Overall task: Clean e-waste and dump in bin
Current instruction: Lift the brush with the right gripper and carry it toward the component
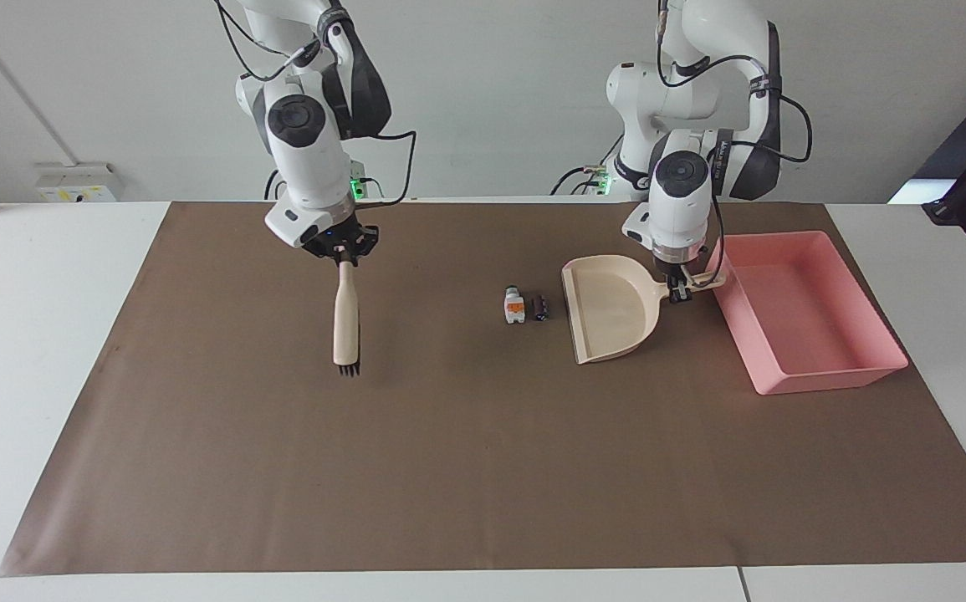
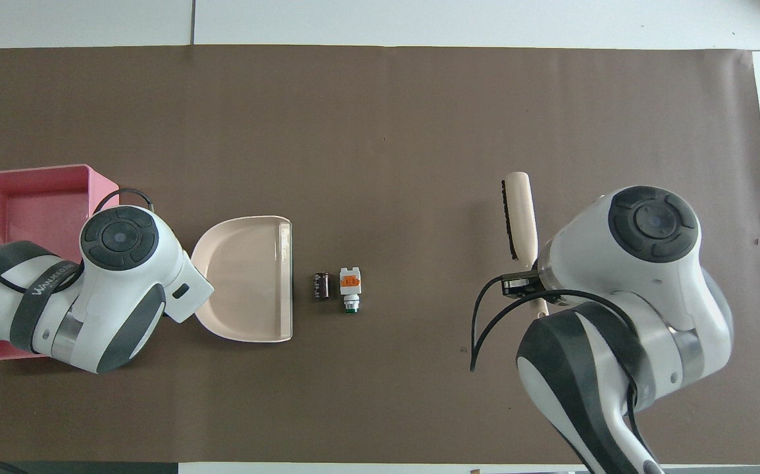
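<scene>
The e-waste lies on the brown mat: a white blocky part with an orange mark (image 1: 514,306) (image 2: 351,284) and a dark cylinder (image 1: 540,307) (image 2: 321,286) beside it. My left gripper (image 1: 681,290) is shut on the handle of the beige dustpan (image 1: 608,316) (image 2: 251,280). The dustpan's open lip faces the cylinder, a small gap away. The pink bin (image 1: 809,313) (image 2: 24,197) stands next to the dustpan's handle at the left arm's end. My right gripper (image 1: 344,257) is shut on the handle of a beige brush (image 1: 346,322) (image 2: 518,214), held over the mat toward the right arm's end.
The brown mat (image 1: 449,468) covers most of the white table (image 1: 39,351). In the overhead view both wrists hide their own fingers.
</scene>
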Robot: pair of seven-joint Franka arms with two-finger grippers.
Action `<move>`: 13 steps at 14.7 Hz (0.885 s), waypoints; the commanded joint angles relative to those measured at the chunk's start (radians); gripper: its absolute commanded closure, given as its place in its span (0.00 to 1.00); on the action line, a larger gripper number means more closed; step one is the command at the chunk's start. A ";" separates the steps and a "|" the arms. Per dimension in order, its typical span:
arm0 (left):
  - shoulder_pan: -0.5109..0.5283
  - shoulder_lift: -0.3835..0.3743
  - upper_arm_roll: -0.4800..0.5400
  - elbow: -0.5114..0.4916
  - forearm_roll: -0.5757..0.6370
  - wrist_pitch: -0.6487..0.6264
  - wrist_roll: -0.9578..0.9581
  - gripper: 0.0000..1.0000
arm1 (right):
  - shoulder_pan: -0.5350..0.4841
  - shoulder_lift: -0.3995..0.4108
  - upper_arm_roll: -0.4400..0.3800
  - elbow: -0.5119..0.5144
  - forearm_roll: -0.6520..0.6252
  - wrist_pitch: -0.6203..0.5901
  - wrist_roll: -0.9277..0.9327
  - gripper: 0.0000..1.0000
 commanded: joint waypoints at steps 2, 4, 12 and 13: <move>-0.021 -0.045 0.009 -0.061 0.021 0.053 -0.027 1.00 | 0.171 0.053 -0.005 -0.013 -0.015 0.069 0.198 1.00; -0.021 -0.045 0.010 -0.064 0.023 0.070 -0.028 1.00 | 0.232 0.062 -0.003 -0.027 -0.015 0.097 0.248 1.00; -0.024 -0.058 0.009 -0.092 0.023 0.087 -0.059 1.00 | 0.417 0.253 0.001 0.065 -0.004 0.153 0.441 1.00; -0.027 -0.058 0.009 -0.092 0.023 0.087 -0.059 1.00 | 0.424 0.270 0.001 0.084 -0.004 0.155 0.443 1.00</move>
